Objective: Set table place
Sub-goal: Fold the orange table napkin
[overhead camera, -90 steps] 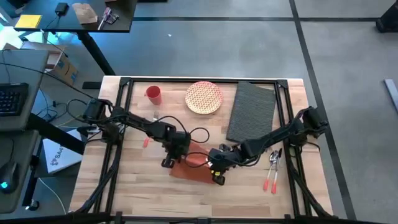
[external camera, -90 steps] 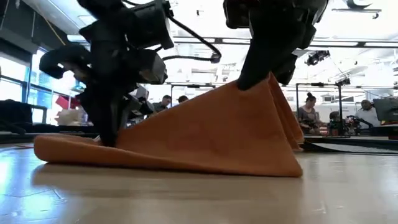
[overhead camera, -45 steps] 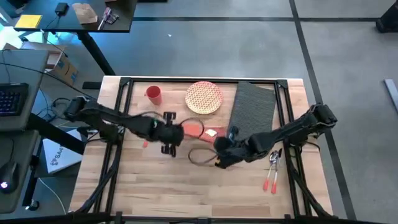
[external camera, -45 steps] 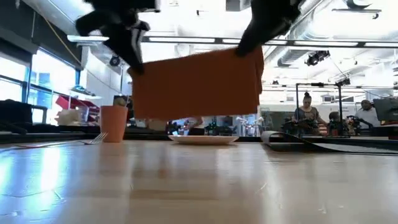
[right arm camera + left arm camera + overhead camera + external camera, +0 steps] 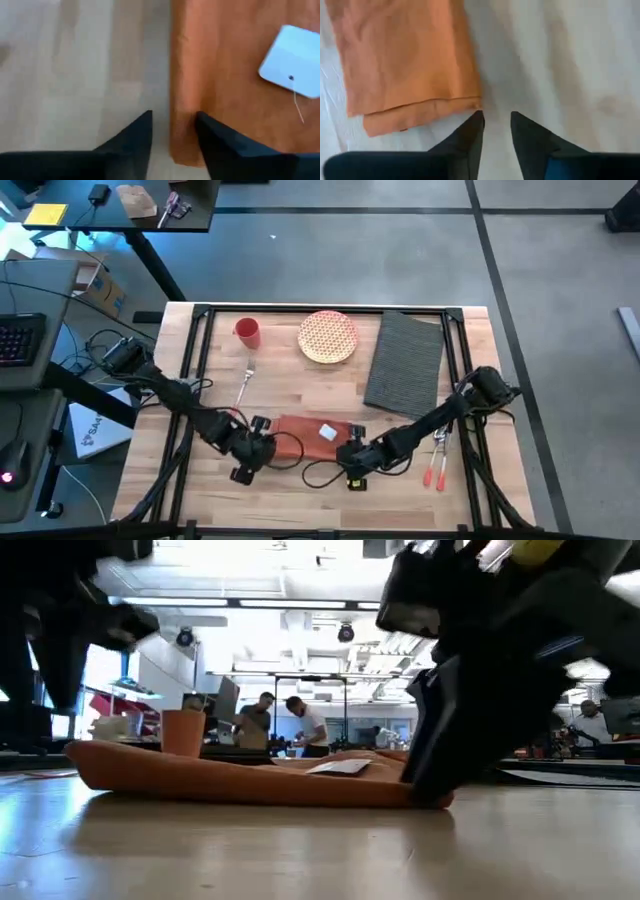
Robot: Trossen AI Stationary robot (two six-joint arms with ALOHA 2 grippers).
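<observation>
Placemat [image 5: 405, 361] dark grey, ribbed, flat on table [image 5: 300, 490]; both grippers released beside napkin [image 5: 310, 430].

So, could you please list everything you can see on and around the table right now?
table: one, light wood with black frame.
napkin: one, rust-orange, flat near the front middle, white tag on top.
placemat: one, dark grey, back right.
plate: one, red-and-cream patterned, back middle.
cup: one, red, back left.
fork: one, silver, in front of the cup.
utensils: red-handled, right edge; count unclear.
people: several, room behind.
left gripper: open, at the napkin's left end.
right gripper: open, at the napkin's right end.
</observation>
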